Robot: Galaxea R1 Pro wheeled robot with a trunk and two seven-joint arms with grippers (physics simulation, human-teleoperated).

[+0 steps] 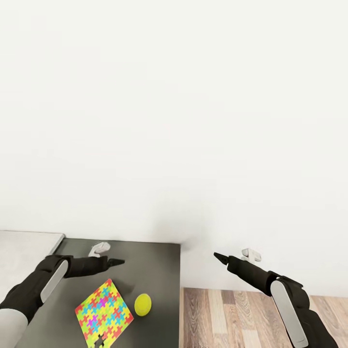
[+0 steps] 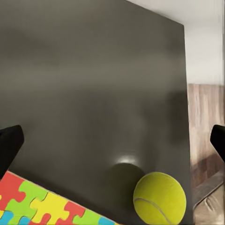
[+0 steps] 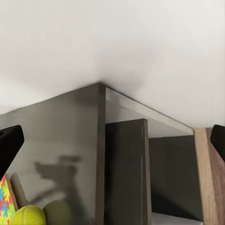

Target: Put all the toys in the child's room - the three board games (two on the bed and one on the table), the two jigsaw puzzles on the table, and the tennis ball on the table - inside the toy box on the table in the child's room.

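Nearest the head camera, one jigsaw puzzle point(image 1: 104, 312) is lying flat on the lower dark section of the table point(image 1: 159, 270), turned diamond-wise so that one corner is pointing toward the wall and the opposite corner toward the robot; being square, it is showing no true long axis, and one piece appears loose at its near corner. Judged from its interlocking make-up, it is likely light and thin but liable to flex or shed pieces, so a pinch across an overhanging or lifted edge would suit better than a grab from above. Just beside its right corner, apart from it, the tennis ball point(image 1: 142, 304) is resting on the dark top, near the table's right edge; it is round, without heading, probably light, slightly yielding and prone to roll, so taking it across its widest part from above seems soundest. Hovering over the table behind the puzzle, the left gripper point(image 2: 112, 140) is standing wide open and holding nothing. Off the table, over the wood floor point(image 1: 232, 314), the right gripper point(image 3: 112, 140) is likewise spread wide and empty.
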